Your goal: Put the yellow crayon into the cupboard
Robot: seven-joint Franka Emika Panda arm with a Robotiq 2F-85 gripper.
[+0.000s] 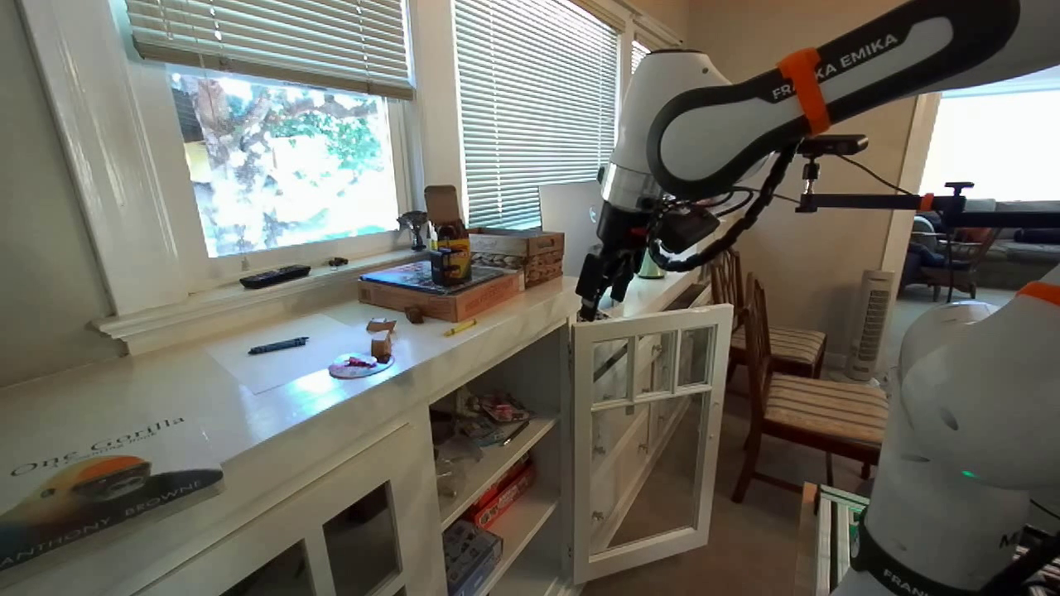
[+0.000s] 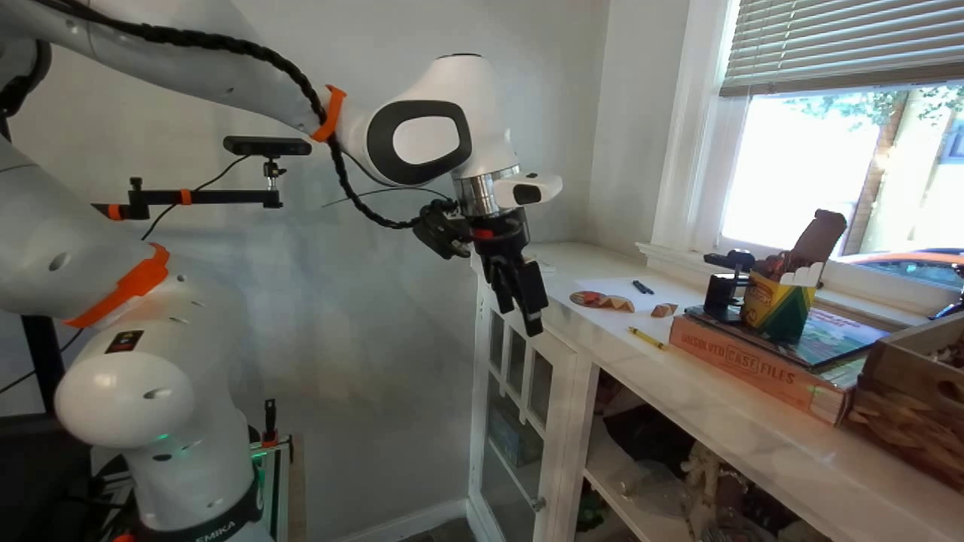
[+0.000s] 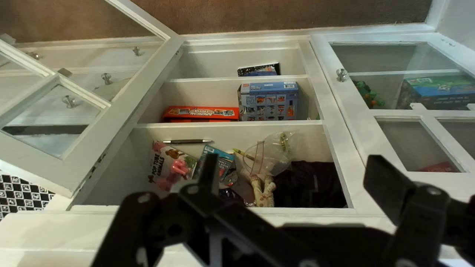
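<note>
Near the open cupboard (image 3: 336,126), hovering with fingers (image 3: 386,185) spread wide and aimed downward. Below and ahead of the fingers, on the upper shelf (image 3: 222,134), can make out a yellow crayon (image 3: 243,154) by a clear plastic bag (image 3: 276,154). Well apart from the fingers, can see another yellow crayon (image 2: 646,338) lying on the surface (image 2: 693,380), just beside an orange box (image 2: 742,369).

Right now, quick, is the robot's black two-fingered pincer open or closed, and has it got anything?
Black two-fingered pincer: open wide, holding nothing.
</note>
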